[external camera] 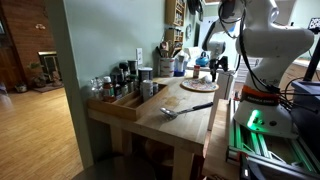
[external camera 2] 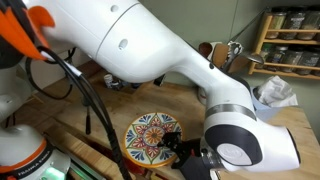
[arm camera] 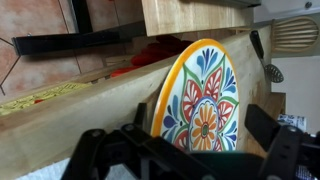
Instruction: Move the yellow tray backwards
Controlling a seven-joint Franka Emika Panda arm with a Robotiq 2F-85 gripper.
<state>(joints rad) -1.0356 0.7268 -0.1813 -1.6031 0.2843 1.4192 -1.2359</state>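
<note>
The yellow tray (arm camera: 205, 95) is a small round plate with a yellow rim and a colourful flower pattern, lying flat on the wooden table (external camera: 190, 125). In the first exterior view it sits near the table's far end (external camera: 200, 85) (external camera 2: 150, 135). My gripper (arm camera: 205, 140) hangs low over it, open, with one dark finger on each side of the tray's near part. In an exterior view the gripper (external camera 2: 185, 152) is at the tray's edge, under the big white arm. I cannot tell whether the fingers touch the tray.
A grey spatula (external camera: 185, 108) lies on the table in front of the tray; its slotted head shows in the wrist view (arm camera: 290, 35). A long wooden box with bottles (external camera: 125, 100) runs along one table edge. Jars and utensils (external camera: 172, 60) stand behind. A shelf (external camera 2: 295, 30) holds jars.
</note>
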